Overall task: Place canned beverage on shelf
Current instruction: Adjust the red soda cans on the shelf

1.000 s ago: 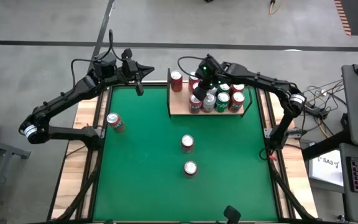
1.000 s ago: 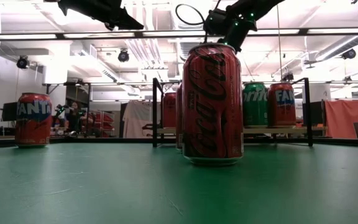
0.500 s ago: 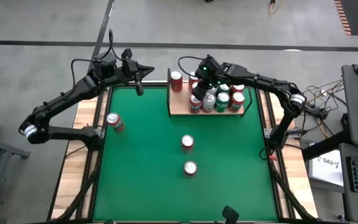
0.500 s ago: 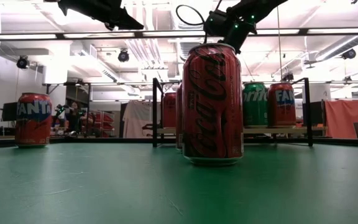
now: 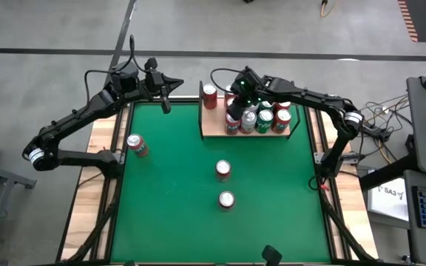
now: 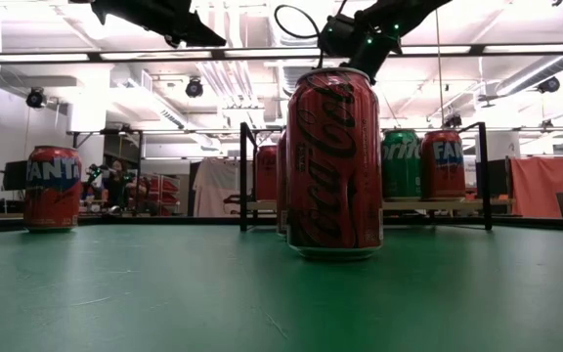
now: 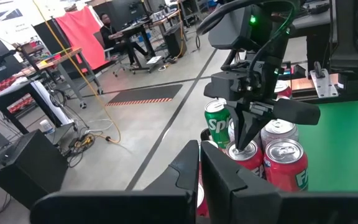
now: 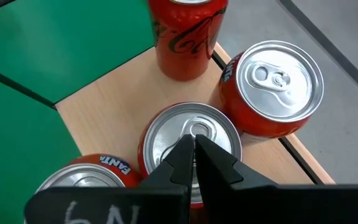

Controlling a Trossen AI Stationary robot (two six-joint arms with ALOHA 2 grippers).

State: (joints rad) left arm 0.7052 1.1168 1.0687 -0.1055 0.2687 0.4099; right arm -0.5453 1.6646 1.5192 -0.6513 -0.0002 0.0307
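Cans (image 5: 257, 118) crowd the shelf (image 5: 214, 127) while 3 wait on the felt, so I'd lift my right gripper (image 8: 194, 149) (jaws pressed together, empty, over one lid) straight up before swinging away.

The tabletop (image 5: 176, 185) wears matt green felt, flat and without sheen, and bare pale wood planks (image 5: 97, 159) with a visible grain run along its sides. The shelf (image 8: 114, 106) is a light tan board, smooth and dull, with thin black metal uprights (image 6: 243, 176). The cans on it are metal: brushed silver lids (image 8: 280, 79) with a soft shine and glossy printed walls. The Coca-Cola can (image 6: 334, 161) on the felt is glossy red and catches ceiling light. The right pincer (image 8: 194, 152) looks like matt black plastic, as does the left pincer (image 7: 201, 168). The floor (image 5: 65, 26) is smooth grey concrete.
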